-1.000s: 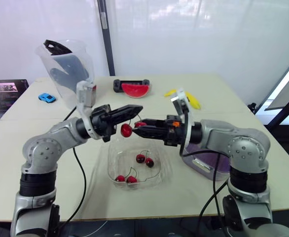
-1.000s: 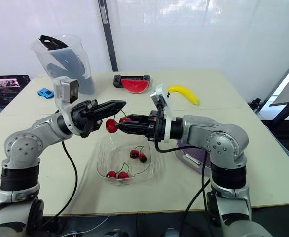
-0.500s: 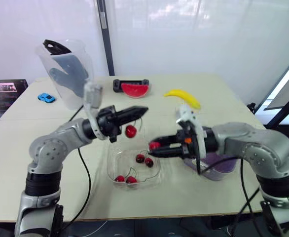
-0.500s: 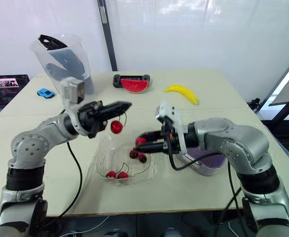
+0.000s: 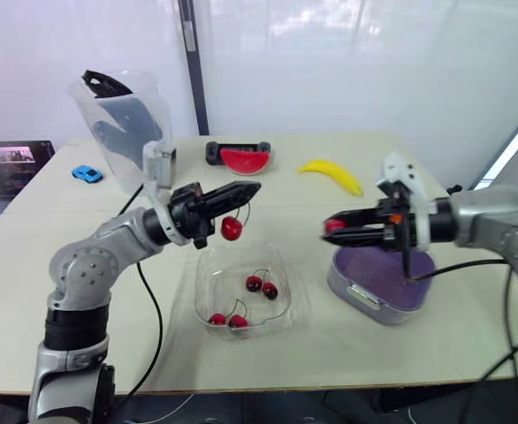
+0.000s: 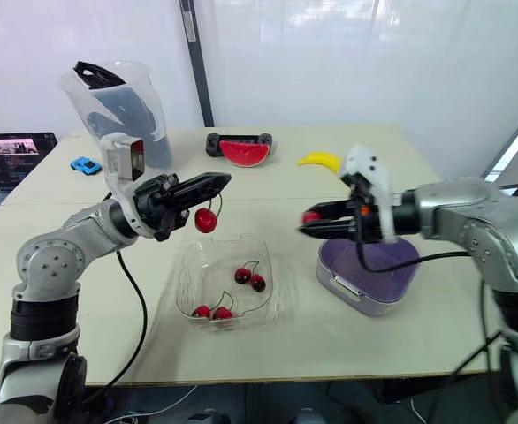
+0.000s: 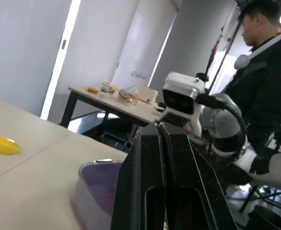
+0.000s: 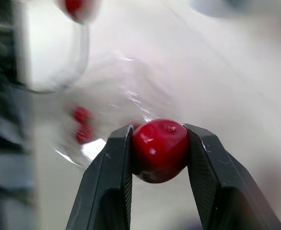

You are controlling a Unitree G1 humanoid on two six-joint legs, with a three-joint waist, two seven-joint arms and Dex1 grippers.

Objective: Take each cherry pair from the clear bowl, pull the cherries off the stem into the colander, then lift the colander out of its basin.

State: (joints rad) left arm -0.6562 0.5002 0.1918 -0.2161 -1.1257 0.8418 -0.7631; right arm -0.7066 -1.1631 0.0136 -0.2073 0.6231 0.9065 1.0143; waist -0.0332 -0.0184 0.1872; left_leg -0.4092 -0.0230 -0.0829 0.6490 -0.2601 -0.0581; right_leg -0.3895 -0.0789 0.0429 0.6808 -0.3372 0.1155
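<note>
A beige table stands before a white translucent wall and dark post.

A robotics lab: worktable with items on it, laptop, onlooking person.

Left pincer seemingly closed; right pincer clamped.

banana, watermelon slice, blue toy car, clear jug, bg person
</note>
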